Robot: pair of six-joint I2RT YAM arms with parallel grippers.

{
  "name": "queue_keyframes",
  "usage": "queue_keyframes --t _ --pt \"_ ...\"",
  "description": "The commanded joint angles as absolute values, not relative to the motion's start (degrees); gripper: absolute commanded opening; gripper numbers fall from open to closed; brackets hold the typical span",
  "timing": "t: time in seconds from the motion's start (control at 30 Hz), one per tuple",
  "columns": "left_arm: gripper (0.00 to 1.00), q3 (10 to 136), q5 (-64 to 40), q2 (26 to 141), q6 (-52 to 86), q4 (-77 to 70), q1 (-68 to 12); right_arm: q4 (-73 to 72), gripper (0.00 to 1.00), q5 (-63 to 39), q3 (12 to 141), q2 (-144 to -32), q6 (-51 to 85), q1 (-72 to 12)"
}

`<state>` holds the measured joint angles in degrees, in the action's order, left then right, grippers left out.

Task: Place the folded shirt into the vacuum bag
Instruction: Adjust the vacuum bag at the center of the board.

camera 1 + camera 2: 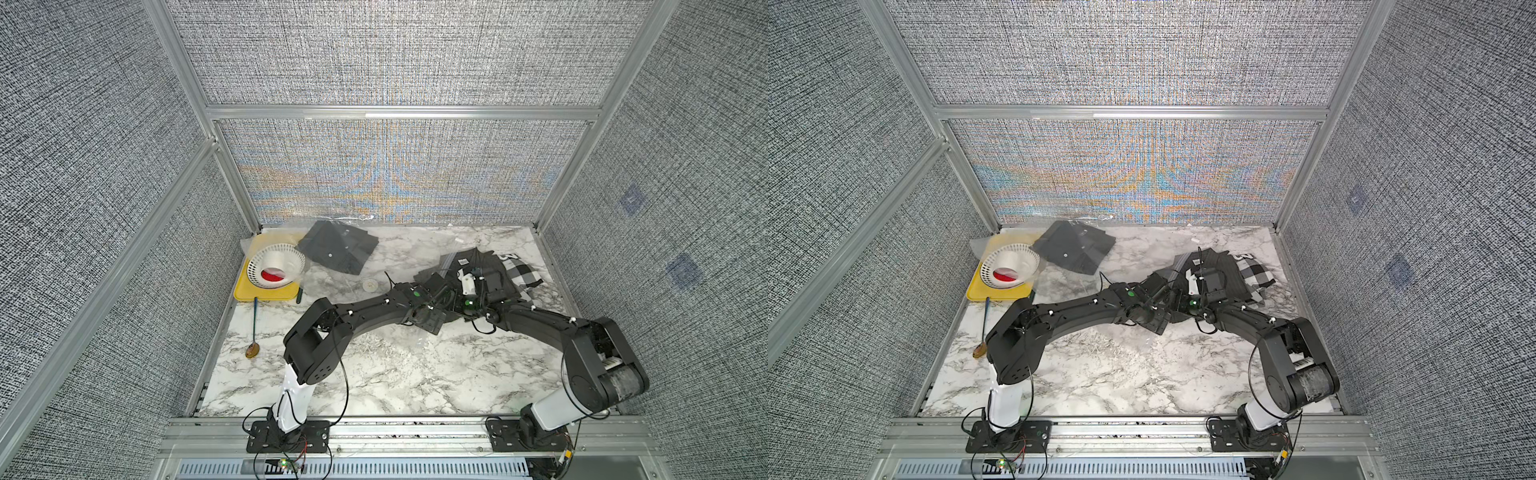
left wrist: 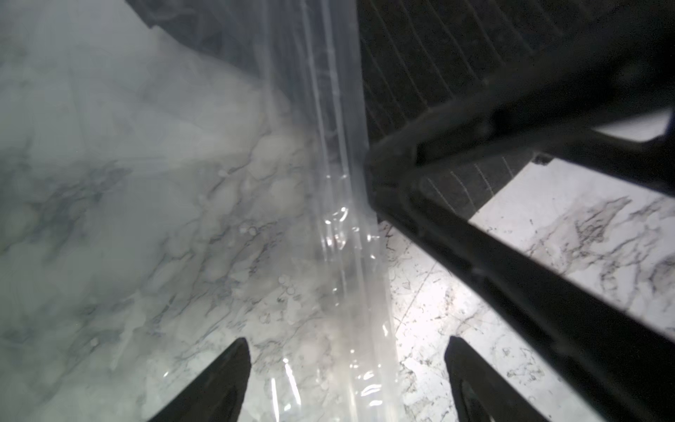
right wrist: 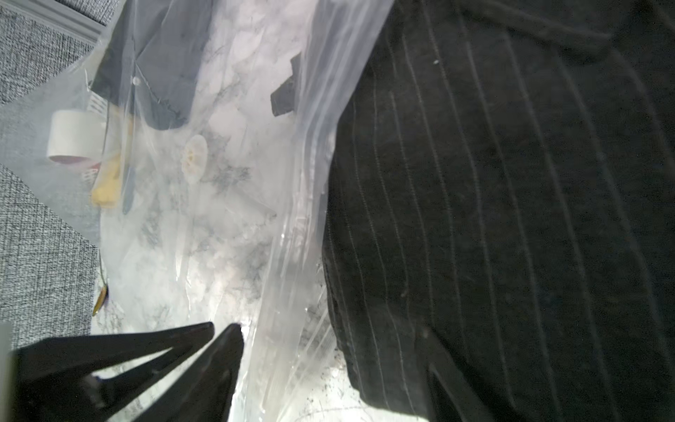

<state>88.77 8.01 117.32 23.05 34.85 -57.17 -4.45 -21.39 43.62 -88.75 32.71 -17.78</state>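
Observation:
The folded shirt [image 1: 492,261] is dark with thin pale pinstripes and lies at the back right of the marble table; it also shows in a top view [image 1: 1229,266]. The vacuum bag [image 1: 417,254] is clear crinkly plastic spread to its left, with a round white valve [image 1: 369,285]. My left gripper [image 2: 349,347] is open, and the bag's ribbed edge strip [image 2: 339,190] runs between its fingers. My right gripper [image 3: 334,347] is open, one finger [image 3: 230,339] by the bag's edge [image 3: 310,153], the other over the shirt's edge [image 3: 475,219]. Both grippers meet at the shirt's left side.
A second dark garment [image 1: 338,247] lies at the back left under the plastic. A yellow tray [image 1: 249,294] holds a white basket [image 1: 276,266]. A spoon [image 1: 252,332] lies in front of the tray. A checked cloth [image 1: 523,272] sits beside the shirt.

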Motion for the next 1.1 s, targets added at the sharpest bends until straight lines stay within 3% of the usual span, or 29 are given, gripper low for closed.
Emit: queue_keyframes --t 0.0,0.17,0.4,0.6,1.0,1.07 --pt "0.86 92.03 18.44 119.69 21.16 40.39 -58.71 -6.24 0.77 -23.65 43.05 -87.46 34.31 -16.62" --pt "0.84 97.73 27.75 124.52 19.89 44.38 -60.83 -5.71 0.77 -22.51 41.46 -85.68 35.06 -14.49" --pt "0.74 101.81 31.67 128.18 19.27 45.57 -61.53 -5.87 0.77 -22.76 39.17 -83.26 34.93 -12.51" --pt "0.54 101.55 32.74 127.36 20.21 45.37 -61.52 -5.21 0.77 -22.50 38.72 -82.48 34.14 -12.13" --pt "0.01 97.88 26.96 122.64 23.98 42.09 -59.37 1.68 0.73 -14.06 39.72 -80.05 27.21 -14.65" --pt "0.00 95.79 23.19 120.59 24.88 39.92 -58.19 2.97 0.71 -11.05 40.21 -80.27 25.10 -16.06"
